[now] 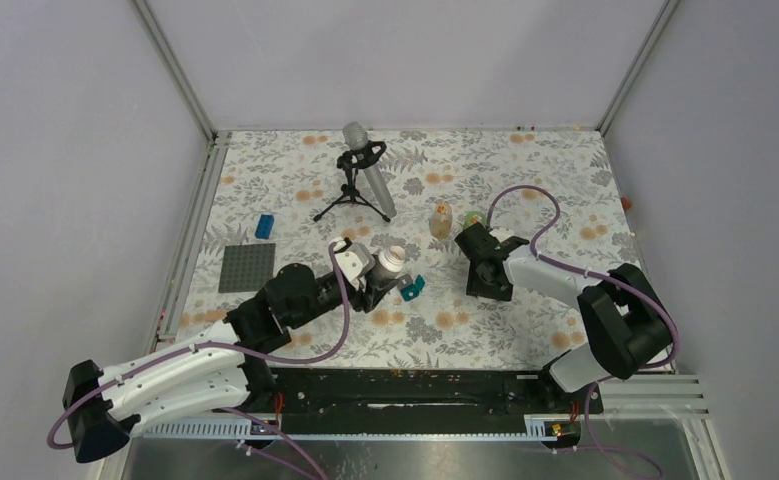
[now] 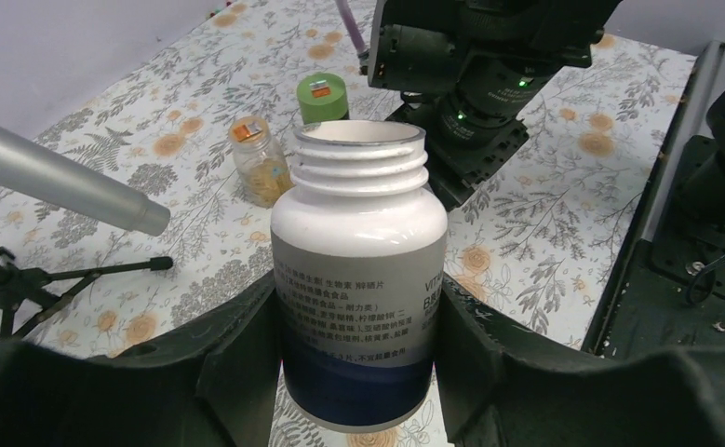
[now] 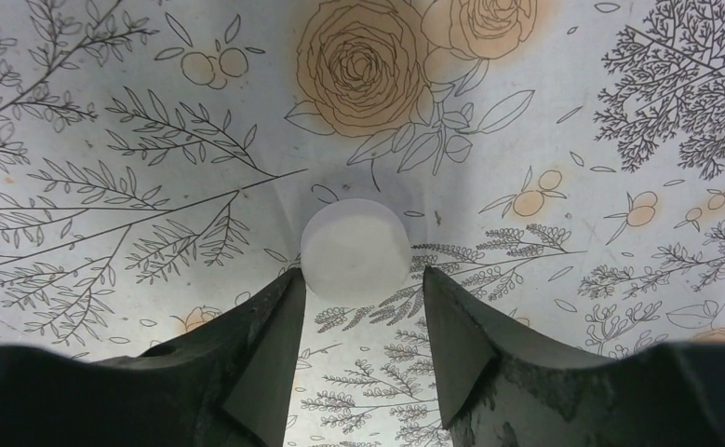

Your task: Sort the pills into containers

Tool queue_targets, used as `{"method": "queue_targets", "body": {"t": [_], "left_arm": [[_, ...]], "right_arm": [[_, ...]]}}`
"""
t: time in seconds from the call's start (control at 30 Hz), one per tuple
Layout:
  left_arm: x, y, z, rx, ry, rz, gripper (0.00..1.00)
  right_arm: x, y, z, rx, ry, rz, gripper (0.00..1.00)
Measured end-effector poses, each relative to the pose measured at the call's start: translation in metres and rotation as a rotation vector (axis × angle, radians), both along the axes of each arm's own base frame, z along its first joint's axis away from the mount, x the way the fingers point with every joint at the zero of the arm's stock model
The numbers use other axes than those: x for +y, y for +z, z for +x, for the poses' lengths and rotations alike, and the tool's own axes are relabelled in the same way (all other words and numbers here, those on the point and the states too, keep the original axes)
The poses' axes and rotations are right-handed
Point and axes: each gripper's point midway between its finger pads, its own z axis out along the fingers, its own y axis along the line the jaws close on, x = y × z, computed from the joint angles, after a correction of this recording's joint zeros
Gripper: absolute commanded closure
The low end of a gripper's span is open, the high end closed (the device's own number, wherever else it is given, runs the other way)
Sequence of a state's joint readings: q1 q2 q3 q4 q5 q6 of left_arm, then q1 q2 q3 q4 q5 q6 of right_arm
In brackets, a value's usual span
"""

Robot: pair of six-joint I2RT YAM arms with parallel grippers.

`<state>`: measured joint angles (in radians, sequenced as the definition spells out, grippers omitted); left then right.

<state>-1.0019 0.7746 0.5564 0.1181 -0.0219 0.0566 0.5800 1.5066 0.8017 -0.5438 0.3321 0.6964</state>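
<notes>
My left gripper is shut on a white pill bottle with a grey-and-blue label. In the left wrist view the bottle stands upright between the fingers with its threaded mouth uncapped. My right gripper points straight down at the table. In the right wrist view it is open, and a white round disc, perhaps a cap, lies flat on the cloth just ahead of the fingertips. A small amber jar of yellow pills and a green-lidded container stand behind it.
A silver cylinder on a black tripod stands at the back centre and also shows in the left wrist view. A grey baseplate and a blue brick lie to the left. A small teal piece lies by the bottle.
</notes>
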Motion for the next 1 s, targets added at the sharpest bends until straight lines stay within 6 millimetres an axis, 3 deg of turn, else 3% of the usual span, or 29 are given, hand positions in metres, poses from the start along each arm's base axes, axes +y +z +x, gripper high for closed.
{"method": "queue_targets", "body": {"t": [0.73, 0.8, 1.0], "left_arm": [[-0.0068, 0.0004, -0.0061, 0.016, -0.044, -0.016, 1.0], [-0.0074, -0.0018, -0.0059, 0.025, -0.043, -0.012, 1.0], [-0.0086, -0.0061, -0.0057, 0.04, -0.042, -0.005, 1.0]], "right_arm": [[0.0029, -0.0035, 0.0047, -0.009, 0.005, 0.004, 0.42], [0.0034, -0.0034, 0.0054, -0.012, 0.001, 0.007, 0.45], [0.0036, -0.0033, 0.0058, -0.016, -0.012, 0.01, 0.68]]}}
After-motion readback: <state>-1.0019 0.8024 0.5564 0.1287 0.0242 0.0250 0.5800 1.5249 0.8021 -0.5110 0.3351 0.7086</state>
